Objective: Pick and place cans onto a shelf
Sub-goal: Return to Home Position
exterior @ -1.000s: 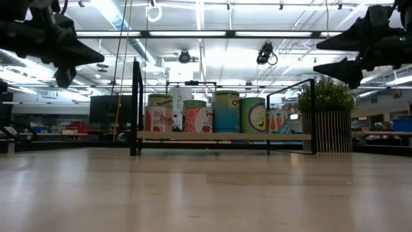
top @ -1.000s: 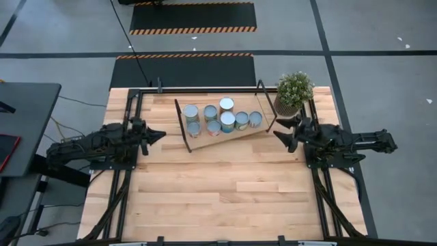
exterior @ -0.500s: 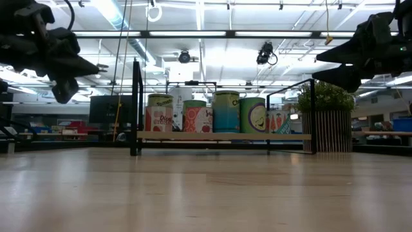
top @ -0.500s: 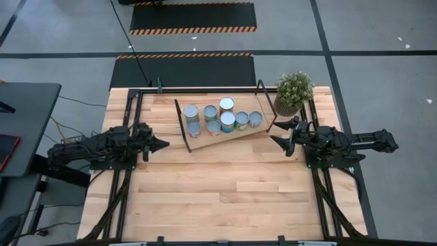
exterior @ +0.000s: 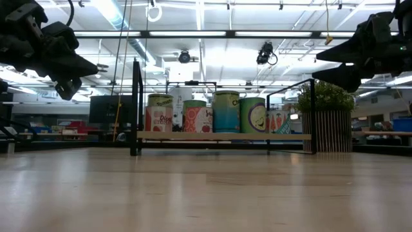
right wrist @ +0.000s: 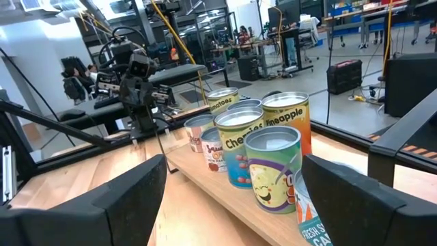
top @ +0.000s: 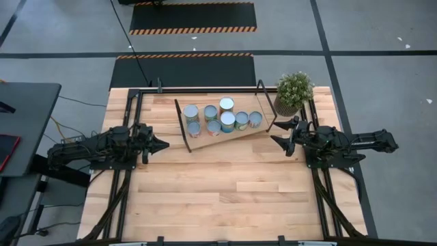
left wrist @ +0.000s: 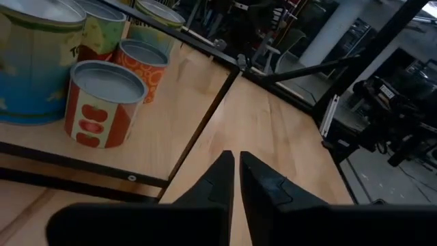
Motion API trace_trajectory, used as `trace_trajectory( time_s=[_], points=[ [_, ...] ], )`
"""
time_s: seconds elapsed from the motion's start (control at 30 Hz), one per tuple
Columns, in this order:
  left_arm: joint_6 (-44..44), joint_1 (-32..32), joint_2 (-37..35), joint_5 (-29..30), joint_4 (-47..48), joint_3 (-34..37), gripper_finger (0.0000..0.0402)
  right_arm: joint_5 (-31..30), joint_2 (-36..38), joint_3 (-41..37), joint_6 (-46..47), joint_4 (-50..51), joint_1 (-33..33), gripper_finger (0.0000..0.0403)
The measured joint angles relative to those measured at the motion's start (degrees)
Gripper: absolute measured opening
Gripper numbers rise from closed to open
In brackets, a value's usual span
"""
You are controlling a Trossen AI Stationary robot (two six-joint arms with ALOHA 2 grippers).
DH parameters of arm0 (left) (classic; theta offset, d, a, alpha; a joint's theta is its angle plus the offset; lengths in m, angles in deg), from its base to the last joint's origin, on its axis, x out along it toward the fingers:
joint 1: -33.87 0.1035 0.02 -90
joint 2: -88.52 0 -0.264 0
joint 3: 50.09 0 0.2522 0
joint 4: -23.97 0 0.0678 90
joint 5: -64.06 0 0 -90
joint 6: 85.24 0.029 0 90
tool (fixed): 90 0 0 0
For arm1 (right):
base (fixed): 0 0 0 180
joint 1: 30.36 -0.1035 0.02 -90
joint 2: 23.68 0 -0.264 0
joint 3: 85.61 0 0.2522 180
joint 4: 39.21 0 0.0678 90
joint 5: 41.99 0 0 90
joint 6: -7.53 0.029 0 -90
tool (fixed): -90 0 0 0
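Cans [exterior: 225,111] overlap; rearmost seemingly hidden.

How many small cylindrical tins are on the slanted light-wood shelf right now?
8, all on the shelf: three tins in the far row, five in the near row. None seems hidden from above.

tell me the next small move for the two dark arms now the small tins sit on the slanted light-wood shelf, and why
Probably keep the shut left gripper and open right gripper back from the slanted light-wood shelf, at rest: both hold nothing, and the small cylindrical cans all stand on it.
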Motion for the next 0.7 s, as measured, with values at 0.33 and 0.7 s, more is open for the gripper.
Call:
trace_trajectory(
  time_s=[0.33, 0.7],
  points=[
    [-0.03, 0.00, 0.00, 0.00, -2.05, 0.26, 0.0031, 0.00, 0.00, 0.00, -0.07, 0.02, 0.00, 0.0348],
    [-0.03, 0.00, 0.00, 0.06, -2.25, 0.26, 0.0035, 0.00, 0.00, 0.00, -0.07, 0.02, 0.00, 0.0347]
  ],
)
